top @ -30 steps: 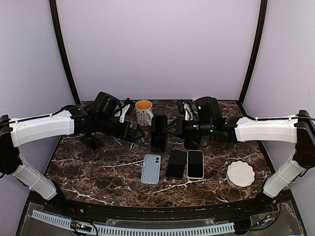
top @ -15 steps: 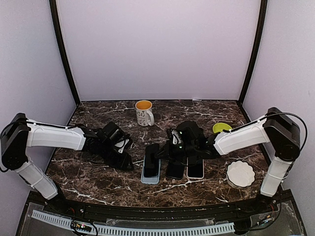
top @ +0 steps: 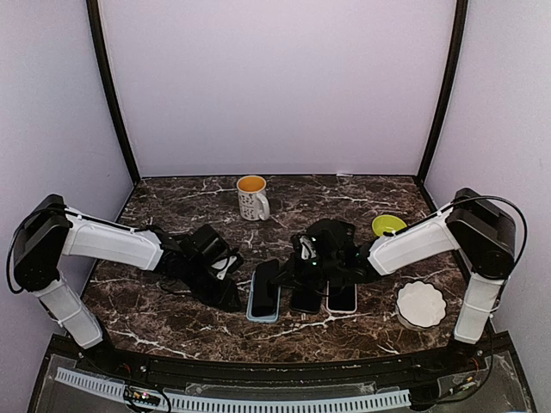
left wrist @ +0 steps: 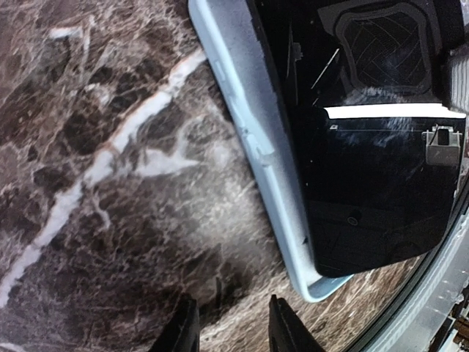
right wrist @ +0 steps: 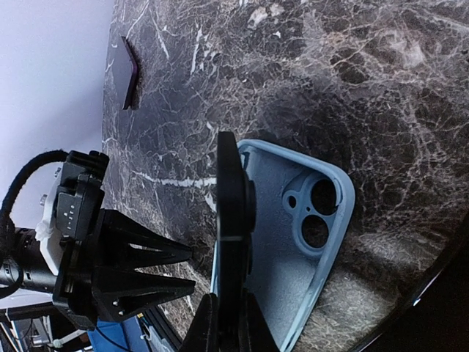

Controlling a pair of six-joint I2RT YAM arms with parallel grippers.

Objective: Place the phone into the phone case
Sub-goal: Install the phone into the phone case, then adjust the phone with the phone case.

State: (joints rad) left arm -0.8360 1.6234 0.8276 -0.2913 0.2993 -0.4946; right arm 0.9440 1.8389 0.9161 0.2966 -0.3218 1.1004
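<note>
The light blue phone case (top: 261, 313) lies open side up on the marble, its camera cut-out towards the back. My right gripper (top: 287, 274) is shut on the black phone (top: 266, 280), which it holds tilted over the case. The right wrist view has the phone (right wrist: 231, 205) edge-on above the case (right wrist: 300, 257), pinched in the right gripper (right wrist: 229, 312). My left gripper (top: 232, 298) sits low on the table just left of the case, narrowly open, with nothing in it. In its wrist view the left gripper (left wrist: 233, 308) is near the case's rim (left wrist: 256, 147), below the phone (left wrist: 366, 161).
A bare black phone (top: 306, 298) and a pale-cased phone (top: 342, 298) lie right of the case. A white mug (top: 251, 197) stands at the back. A green bowl (top: 388, 224) and a white dish (top: 421, 303) are on the right.
Both arms dropped from the back of the table to the case. The right gripper brought the phone down over it, and the left gripper's jaws narrowed from wide open.
</note>
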